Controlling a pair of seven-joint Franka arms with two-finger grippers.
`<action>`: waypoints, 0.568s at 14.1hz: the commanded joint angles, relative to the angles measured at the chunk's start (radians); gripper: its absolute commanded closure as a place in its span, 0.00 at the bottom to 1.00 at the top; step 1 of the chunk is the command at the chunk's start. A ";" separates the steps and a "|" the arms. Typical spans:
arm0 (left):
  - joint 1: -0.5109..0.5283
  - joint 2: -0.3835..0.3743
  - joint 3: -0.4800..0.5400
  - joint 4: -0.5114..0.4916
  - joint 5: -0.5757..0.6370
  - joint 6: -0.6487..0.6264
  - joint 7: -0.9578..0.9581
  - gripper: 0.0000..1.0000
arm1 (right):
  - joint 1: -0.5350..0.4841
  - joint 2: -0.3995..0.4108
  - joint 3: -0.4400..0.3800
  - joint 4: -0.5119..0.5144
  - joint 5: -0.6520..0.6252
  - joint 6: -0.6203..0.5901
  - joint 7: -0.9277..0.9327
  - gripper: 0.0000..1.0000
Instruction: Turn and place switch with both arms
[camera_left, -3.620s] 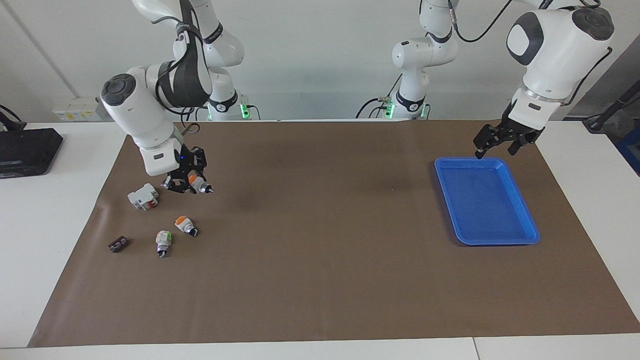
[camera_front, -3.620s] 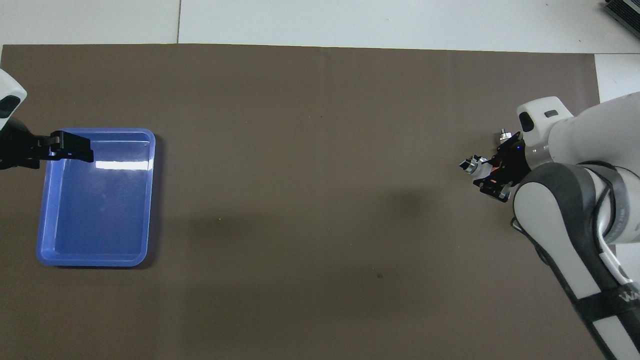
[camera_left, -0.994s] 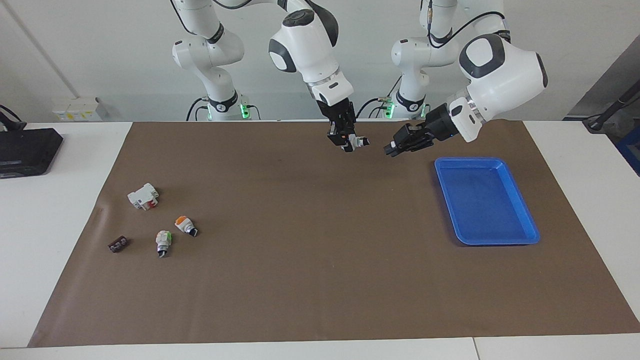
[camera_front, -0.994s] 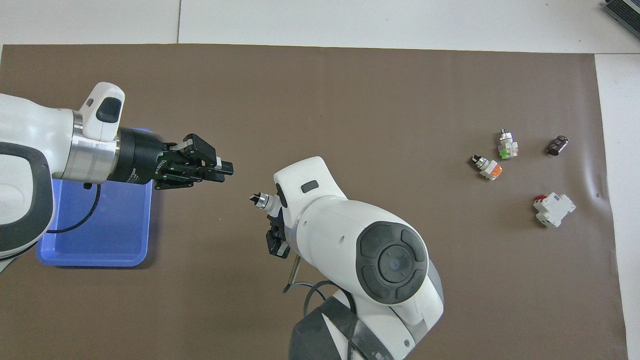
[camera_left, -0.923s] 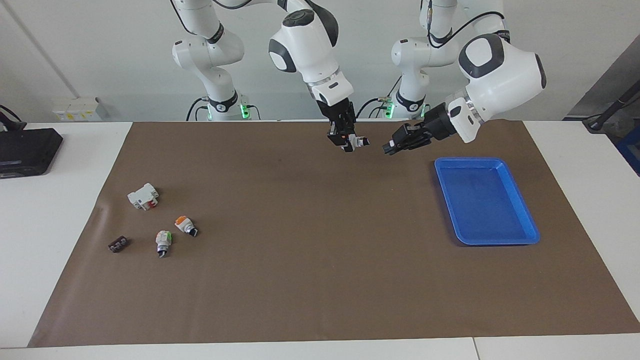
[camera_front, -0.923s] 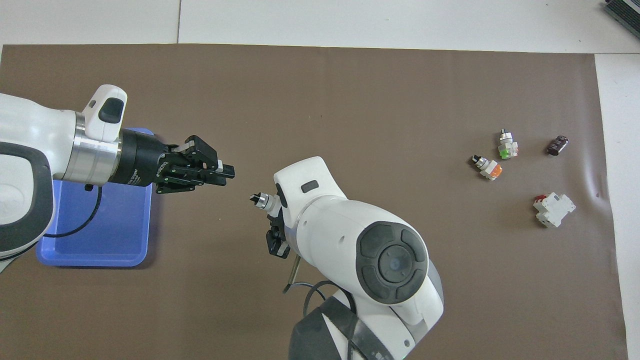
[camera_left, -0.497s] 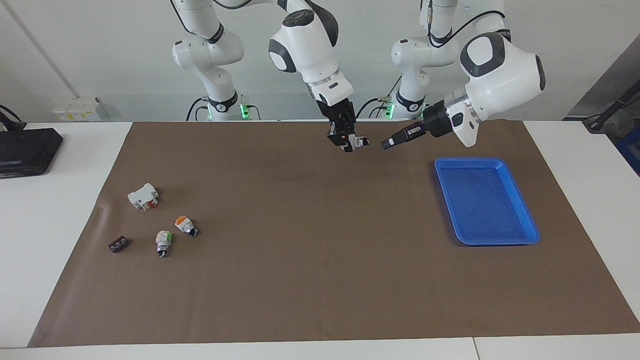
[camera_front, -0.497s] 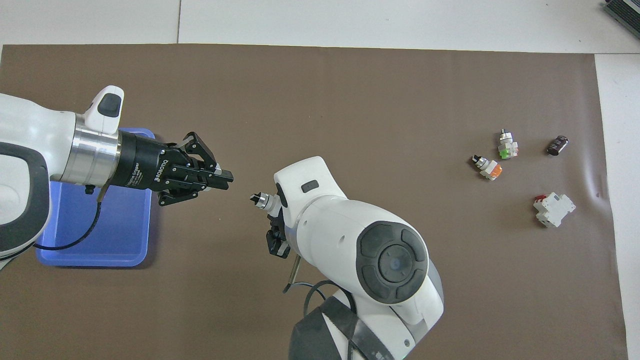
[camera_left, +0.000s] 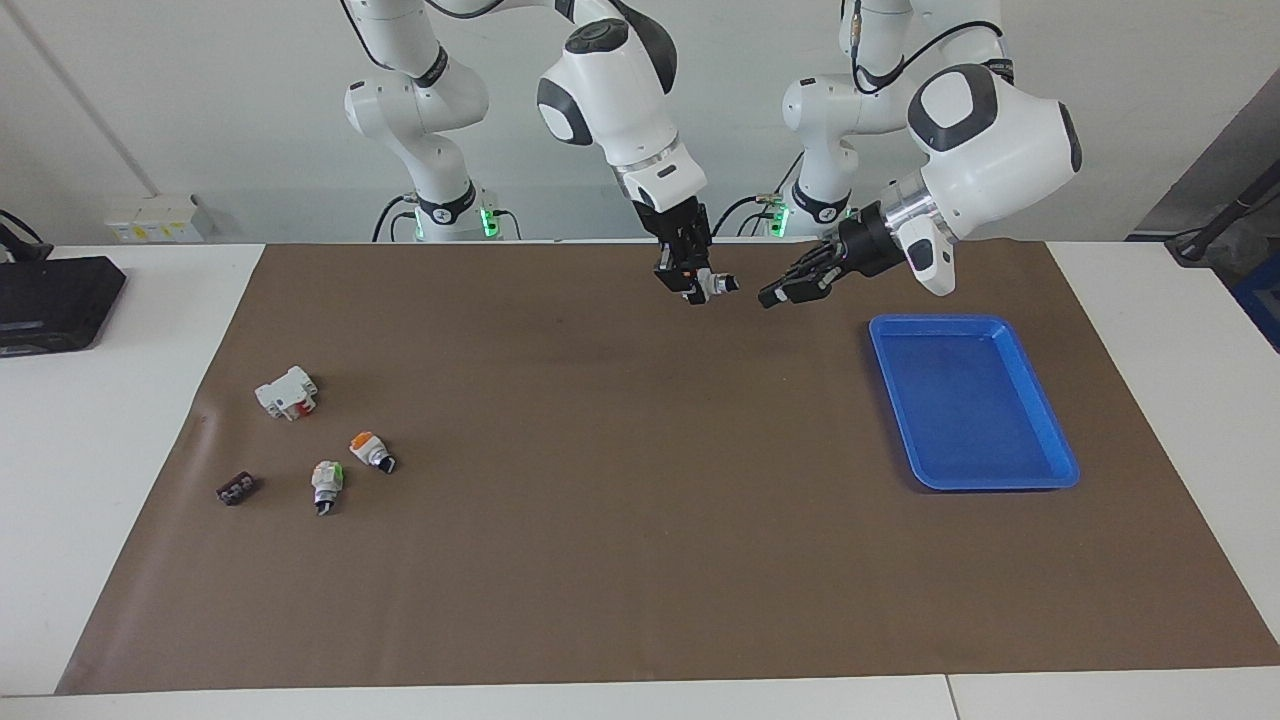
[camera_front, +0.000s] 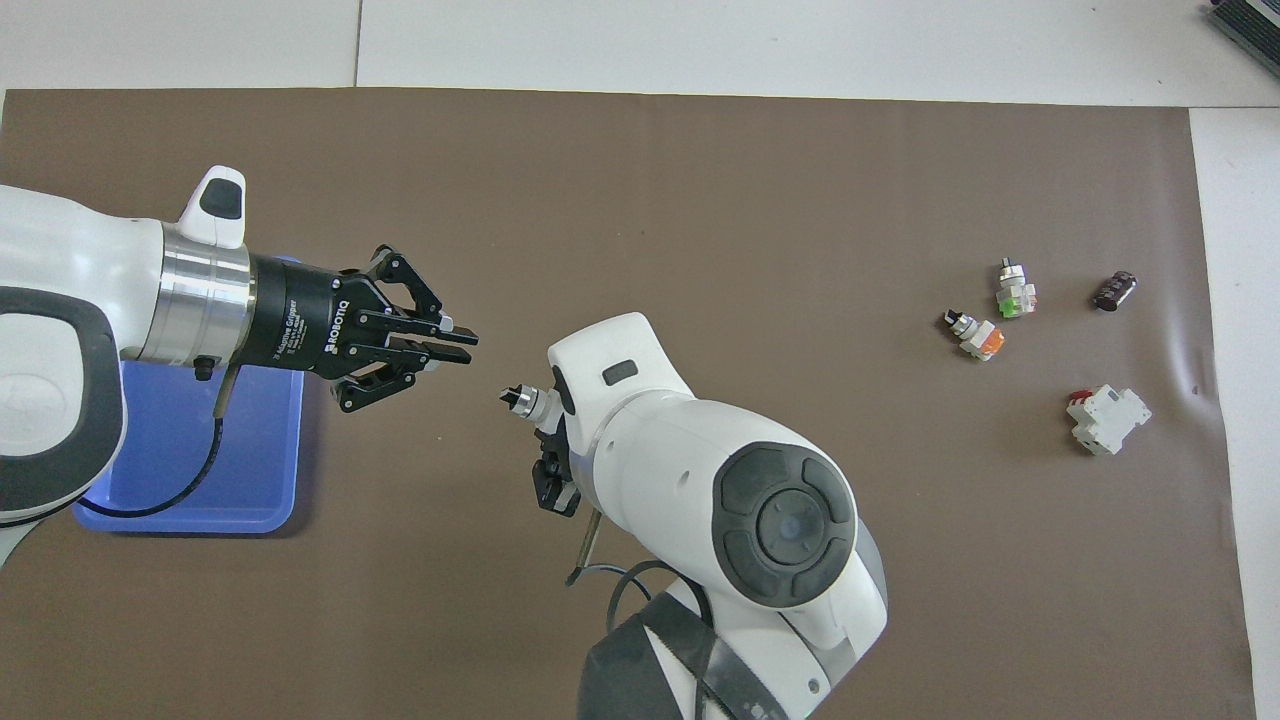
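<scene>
My right gripper (camera_left: 697, 284) is shut on the switch (camera_left: 716, 285), holding it in the air over the mat's middle, close to the robots. The switch lies level, and its black knob tip (camera_front: 512, 398) points toward the left arm's end. The right wrist hides the orange cap in the overhead view. My left gripper (camera_left: 772, 296) hovers a short gap from the knob tip and points at it. Its fingertips (camera_front: 462, 341) are together with nothing between them, and the links splay out. An identical orange-capped switch (camera_left: 370, 449) lies on the mat toward the right arm's end.
A blue tray (camera_left: 1000, 484) sits toward the left arm's end. Near the twin lie a green-capped switch (camera_left: 326, 482), a white block with a red part (camera_left: 286, 392) and a small dark part (camera_left: 236, 488). A black box (camera_left: 50, 300) stands off the mat.
The left gripper has rolled about its wrist, drawn its fingers together and moved far toward the held switch. The right arm has risen and moved far toward the left arm.
</scene>
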 joint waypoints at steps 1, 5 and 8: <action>-0.014 -0.018 0.007 -0.036 -0.005 0.039 -0.075 0.83 | 0.003 0.005 0.000 0.006 0.000 -0.012 0.021 1.00; -0.014 -0.021 0.007 -0.040 0.004 0.010 -0.219 0.80 | 0.006 0.004 0.002 0.006 -0.001 -0.008 0.012 1.00; -0.025 -0.023 0.006 -0.040 0.005 0.008 -0.350 0.80 | 0.006 0.004 0.003 0.006 -0.001 -0.008 0.013 1.00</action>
